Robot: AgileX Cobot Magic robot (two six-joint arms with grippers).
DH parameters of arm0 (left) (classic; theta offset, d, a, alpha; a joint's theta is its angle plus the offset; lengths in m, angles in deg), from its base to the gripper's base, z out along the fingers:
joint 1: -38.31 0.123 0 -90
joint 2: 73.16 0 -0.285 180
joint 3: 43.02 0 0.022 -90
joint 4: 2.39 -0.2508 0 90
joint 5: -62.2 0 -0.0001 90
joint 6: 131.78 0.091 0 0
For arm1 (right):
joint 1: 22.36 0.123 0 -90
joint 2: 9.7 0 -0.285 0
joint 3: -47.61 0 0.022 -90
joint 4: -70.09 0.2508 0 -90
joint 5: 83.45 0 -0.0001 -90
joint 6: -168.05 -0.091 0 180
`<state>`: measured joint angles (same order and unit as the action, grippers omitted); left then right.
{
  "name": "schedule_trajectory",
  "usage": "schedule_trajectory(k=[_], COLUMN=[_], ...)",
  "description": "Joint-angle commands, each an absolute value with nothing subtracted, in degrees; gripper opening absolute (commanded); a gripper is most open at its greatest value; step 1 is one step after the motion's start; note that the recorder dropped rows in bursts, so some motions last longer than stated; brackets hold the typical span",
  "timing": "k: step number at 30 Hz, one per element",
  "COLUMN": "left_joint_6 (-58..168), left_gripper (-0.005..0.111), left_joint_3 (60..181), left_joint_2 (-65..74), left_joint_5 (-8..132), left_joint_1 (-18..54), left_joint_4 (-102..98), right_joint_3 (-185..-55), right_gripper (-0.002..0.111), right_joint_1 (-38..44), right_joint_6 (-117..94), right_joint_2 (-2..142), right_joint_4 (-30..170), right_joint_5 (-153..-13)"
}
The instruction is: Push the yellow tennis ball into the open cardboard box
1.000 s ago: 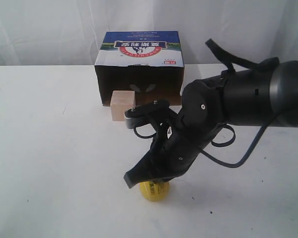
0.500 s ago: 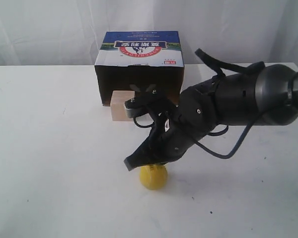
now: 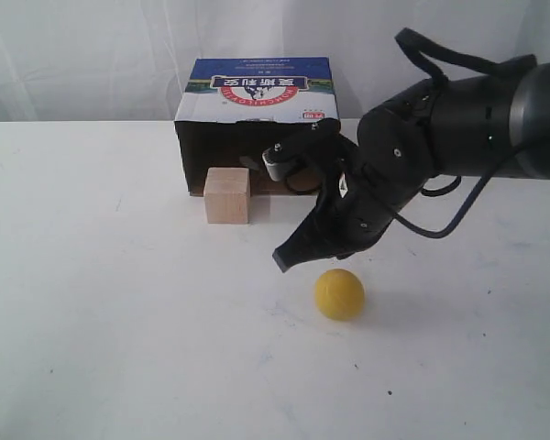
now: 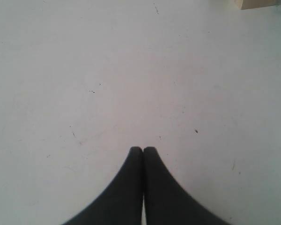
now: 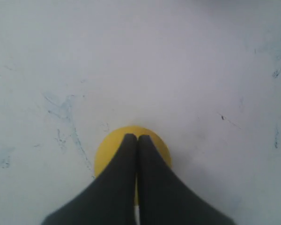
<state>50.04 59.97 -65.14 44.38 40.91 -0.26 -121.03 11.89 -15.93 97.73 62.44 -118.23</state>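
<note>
The push is not done, by the look of it: the yellow tennis ball [image 3: 339, 294] lies out on the bare white desk [image 3: 92, 302], nearer the camera than the open cardboard box [image 3: 257, 87] and well apart from its dark mouth, with nothing of it over the threshold. The right hand [image 3: 284, 260] has its two black fingers pressed together and holds nothing. In the right wrist view the tips lie over the ball, while the exterior view puts them just beside it on the box side, and whether they touch it cannot be told. From that side a shove would likely drive the ball away from the box, so the hand probably has to come round to the ball's near side before the real work of rolling it in begins. A small wooden cube [image 3: 227, 195] stands just in front of the left part of the opening; the right part looks free, and the ball sits roughly in line with it. The left hand [image 4: 143, 151] is likewise closed on nothing, over bare desk, and seems to have no part in the job.
</note>
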Motion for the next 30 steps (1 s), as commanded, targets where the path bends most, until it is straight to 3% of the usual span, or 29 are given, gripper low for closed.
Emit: schedule_trajectory(k=[1,9,30], left_joint_6=[49.7,49.7,49.7], left_gripper=[0.0,0.0,0.0], left_joint_3=[59.8,59.8,59.8], left_joint_2=[-65.4,-65.4,-65.4], left_joint_5=[43.2,43.2,43.2], left_joint_1=[41.1,41.1,41.1], left_joint_4=[0.3,0.3,0.3], right_joint_3=[-120.1,-119.8,-119.8], right_gripper=[0.0,0.0,0.0], right_joint_1=[10.6,6.2,6.1], right_joint_6=[-19.7,-25.2,-25.2], right_joint_2=[98.4,101.0,102.8], right_joint_4=[58.3,53.0,53.8], right_joint_5=[-117.1,-122.1,-116.6])
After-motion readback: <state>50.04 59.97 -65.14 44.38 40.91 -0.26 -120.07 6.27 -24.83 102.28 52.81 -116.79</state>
